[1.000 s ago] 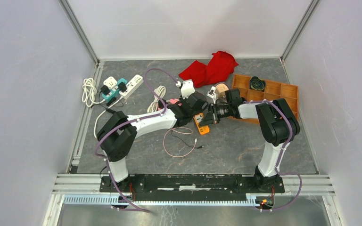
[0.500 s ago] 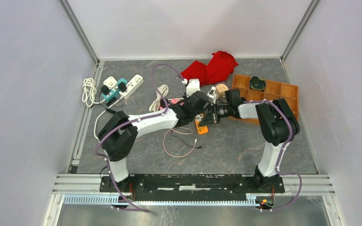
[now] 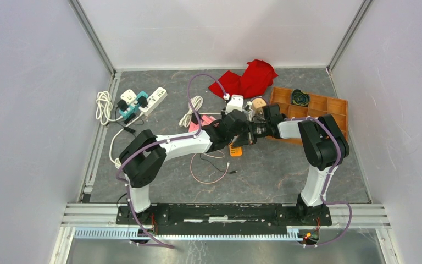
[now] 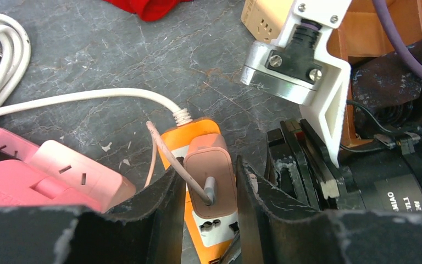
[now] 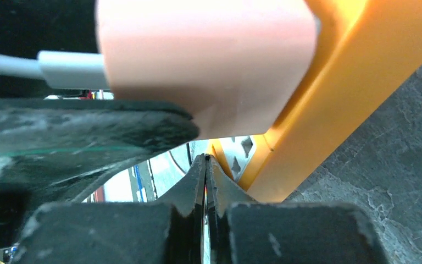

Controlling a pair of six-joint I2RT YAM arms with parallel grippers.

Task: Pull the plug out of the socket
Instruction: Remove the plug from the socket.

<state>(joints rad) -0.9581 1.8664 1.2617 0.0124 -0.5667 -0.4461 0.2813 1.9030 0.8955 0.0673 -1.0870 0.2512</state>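
The plug (image 4: 213, 165) sits in the orange socket (image 4: 198, 129) mid-table, pinched between the left gripper's (image 4: 209, 175) fingers. The right gripper (image 5: 205, 165), pressed together on nothing, has its tip at the socket's edge. That narrow tip may slide off, letting the socket lift with the plug. The smooth plug may also slip from the pads, or the thin cable (image 4: 167, 148) may snag.

Grey marbled tabletop (image 3: 286, 165) — plain white walls (image 3: 220, 27), aluminium rails (image 3: 88, 210).
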